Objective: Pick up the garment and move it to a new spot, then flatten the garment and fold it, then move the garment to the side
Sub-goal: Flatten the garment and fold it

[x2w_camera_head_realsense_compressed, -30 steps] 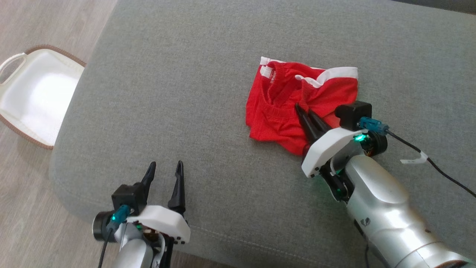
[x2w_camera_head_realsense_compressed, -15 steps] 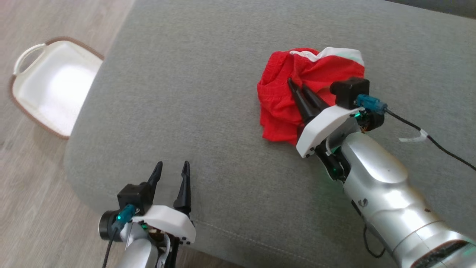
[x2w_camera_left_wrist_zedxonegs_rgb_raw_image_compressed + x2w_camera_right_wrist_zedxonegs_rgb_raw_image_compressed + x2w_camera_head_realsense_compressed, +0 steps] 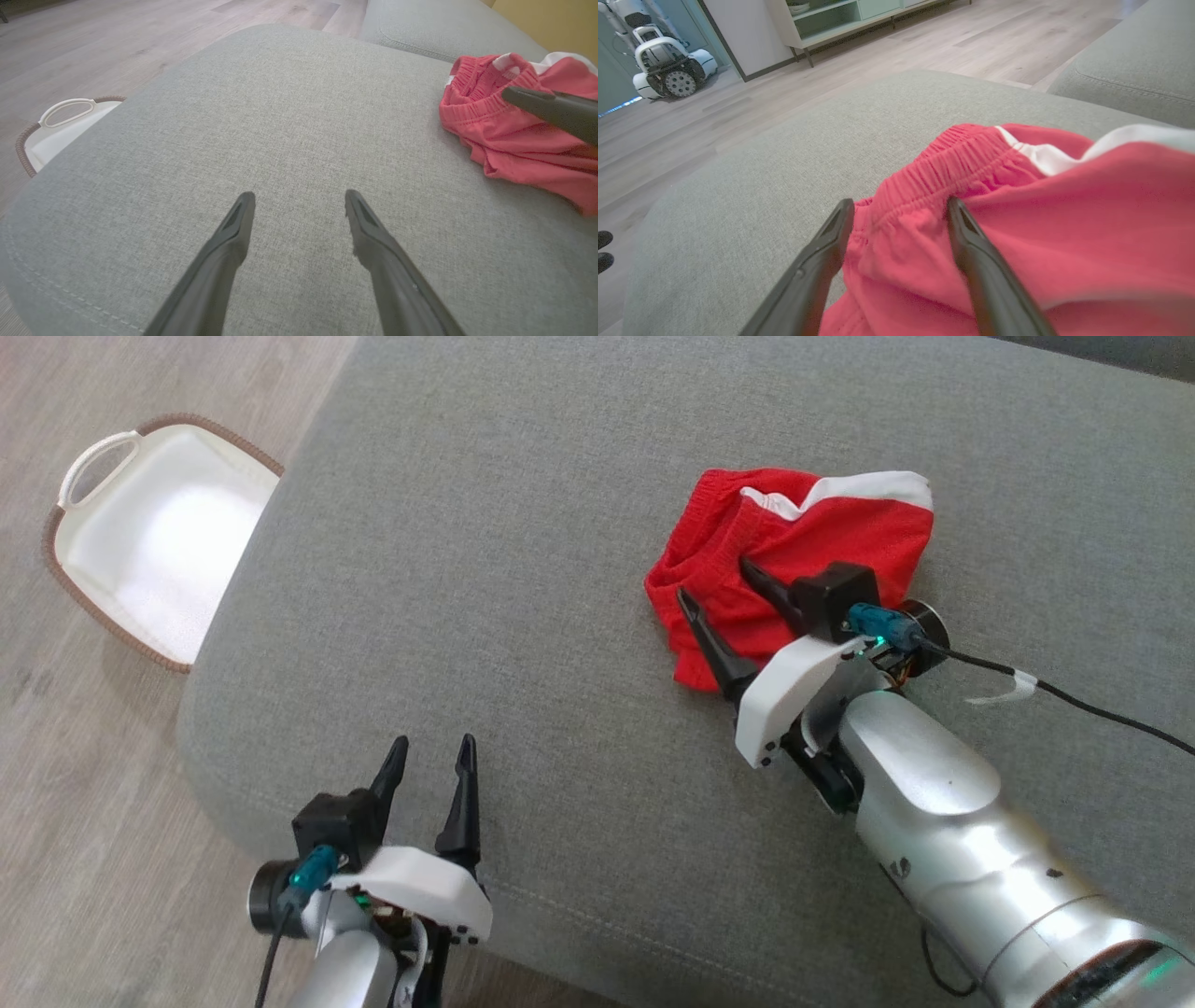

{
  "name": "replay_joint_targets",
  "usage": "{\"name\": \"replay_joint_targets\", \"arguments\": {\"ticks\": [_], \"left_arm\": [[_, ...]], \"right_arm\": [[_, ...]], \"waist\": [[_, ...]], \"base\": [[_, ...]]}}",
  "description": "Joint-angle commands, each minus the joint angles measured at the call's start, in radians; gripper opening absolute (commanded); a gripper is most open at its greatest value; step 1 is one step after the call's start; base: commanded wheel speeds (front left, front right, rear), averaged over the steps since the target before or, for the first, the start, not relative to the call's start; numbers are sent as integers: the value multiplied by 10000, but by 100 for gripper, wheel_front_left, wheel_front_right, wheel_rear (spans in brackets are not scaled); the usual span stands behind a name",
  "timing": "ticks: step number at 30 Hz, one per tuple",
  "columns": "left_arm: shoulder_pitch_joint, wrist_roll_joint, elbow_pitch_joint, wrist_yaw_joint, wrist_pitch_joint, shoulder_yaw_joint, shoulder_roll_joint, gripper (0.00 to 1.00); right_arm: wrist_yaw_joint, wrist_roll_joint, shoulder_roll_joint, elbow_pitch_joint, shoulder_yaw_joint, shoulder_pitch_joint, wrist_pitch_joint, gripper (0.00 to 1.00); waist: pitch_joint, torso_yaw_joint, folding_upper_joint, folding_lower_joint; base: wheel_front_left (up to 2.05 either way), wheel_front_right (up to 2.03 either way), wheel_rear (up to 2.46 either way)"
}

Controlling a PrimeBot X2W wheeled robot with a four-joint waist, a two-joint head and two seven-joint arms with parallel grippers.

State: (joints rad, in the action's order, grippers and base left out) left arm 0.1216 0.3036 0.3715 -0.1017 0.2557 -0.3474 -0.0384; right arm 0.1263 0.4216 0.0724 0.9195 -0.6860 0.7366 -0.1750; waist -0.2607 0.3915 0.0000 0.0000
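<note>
The garment (image 3: pixel 803 537) is a pair of red shorts with white trim, lying bunched on the grey cushion (image 3: pixel 523 569) at the centre right. My right gripper (image 3: pixel 717 584) stands open over its near-left part, fingers spread with red cloth lying loose between them. The right wrist view shows the elastic waistband (image 3: pixel 952 163) just past the fingertips (image 3: pixel 955 207). My left gripper (image 3: pixel 432 752) is open near the cushion's front edge, well left of the garment (image 3: pixel 504 126), holding nothing.
A white basket with a brown rim (image 3: pixel 149 541) sits on the wooden floor left of the cushion. A black cable (image 3: pixel 1092 705) trails from my right wrist. A second cushion (image 3: pixel 1125 79) lies beyond, and another robot (image 3: pixel 668 65) stands far off across the room.
My right gripper has opened and let go of the garment, which has dropped back onto the cushion. The head camera has shifted. My left gripper stays as it was.
</note>
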Motion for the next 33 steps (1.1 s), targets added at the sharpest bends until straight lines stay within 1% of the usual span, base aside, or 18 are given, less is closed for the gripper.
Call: {"name": "replay_joint_targets", "arguments": {"ticks": [1, 4, 7, 11, 15, 16, 19, 23, 26, 31, 33], "left_arm": [[279, 45, -323, -67, 61, 261, -118, 100], [361, 38, -319, -74, 61, 222, -118, 100], [370, -5, -350, -101, 61, 290, -118, 100], [293, -114, -394, -114, 61, 497, -118, 100], [185, -265, -514, -109, 61, 770, -118, 100], [185, -265, -514, -109, 61, 770, -118, 100], [82, -444, -607, -106, 61, 1027, -118, 100], [-26, -711, -756, -127, 61, 1396, -118, 100], [-72, -900, -800, -100, 61, 1588, -118, 100], [-189, -1121, -796, 2, 61, 1800, -118, 100], [-268, -1235, -748, 31, 61, 1868, -118, 100]], "right_arm": [[44, 56, -222, -237, -139, 20, 75, 100], [44, 135, -222, -93, -154, 14, 281, 100], [44, 278, -222, -68, -90, -3, 219, 100], [44, 488, -222, -217, 136, -73, -279, 100], [44, 684, -222, -507, 629, -239, -717, 100], [44, 684, -222, -507, 629, -239, -717, 100], [44, 497, -222, -664, 1308, -455, -842, 100], [44, -161, -222, -1445, 2994, -1118, -862, 100], [44, -951, -222, -2185, 4125, -1861, -864, 100], [44, -1788, -222, -3225, 5117, -2982, -866, 100], [44, -1810, -222, -3528, 5385, -3441, -866, 100]], "waist": [[3, -10, 0, 0], [19, -35, 0, 0], [81, -159, 0, 0], [247, -503, 0, 0], [493, -1020, 0, 0], [493, -1020, 0, 0], [697, -1523, 0, 0], [922, -2179, 0, 0], [1037, -2574, 0, 0], [1236, -3127, 0, 0], [1341, -3296, 0, 0]], "base": [[0, 0, 0], [0, 0, 0], [0, 0, 0], [0, 0, 0], [0, 0, 0], [0, 0, 0], [0, 0, 0], [0, 0, 0], [0, 0, 0], [0, 0, 0], [0, 0, 0]]}}
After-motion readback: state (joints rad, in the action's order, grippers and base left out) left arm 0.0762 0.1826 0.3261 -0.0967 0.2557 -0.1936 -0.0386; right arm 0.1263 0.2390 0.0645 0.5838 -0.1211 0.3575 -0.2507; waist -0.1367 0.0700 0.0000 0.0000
